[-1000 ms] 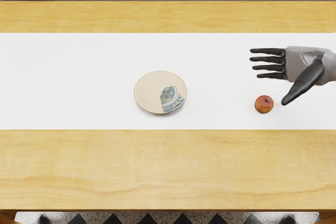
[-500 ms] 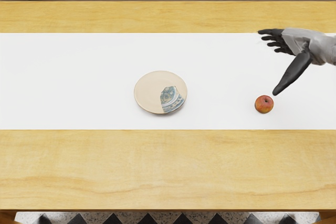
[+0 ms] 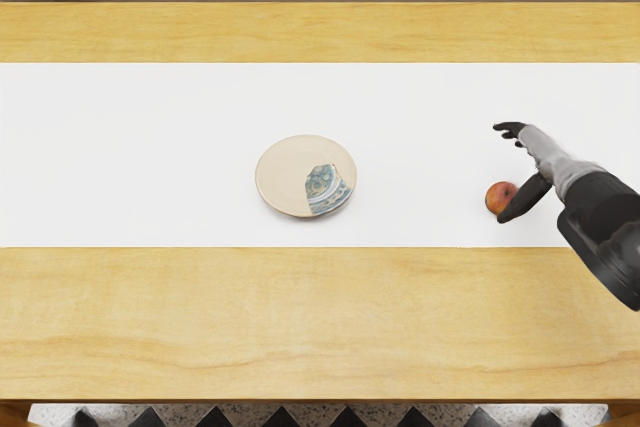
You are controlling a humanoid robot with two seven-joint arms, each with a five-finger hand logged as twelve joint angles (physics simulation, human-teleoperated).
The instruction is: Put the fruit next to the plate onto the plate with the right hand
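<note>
my right hand [image 3: 537, 154] hovering spread beside the apple [image 3: 497, 196] (thumb touching it), plate [image 3: 285, 172] sitting well apart on the table [image 3: 300, 317]

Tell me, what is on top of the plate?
Nothing lies on the plate; only its own blue-grey pattern shows there. The apple sits apart from it on the white runner, beside the right hand, whose thumb covers the apple's right edge.
</note>
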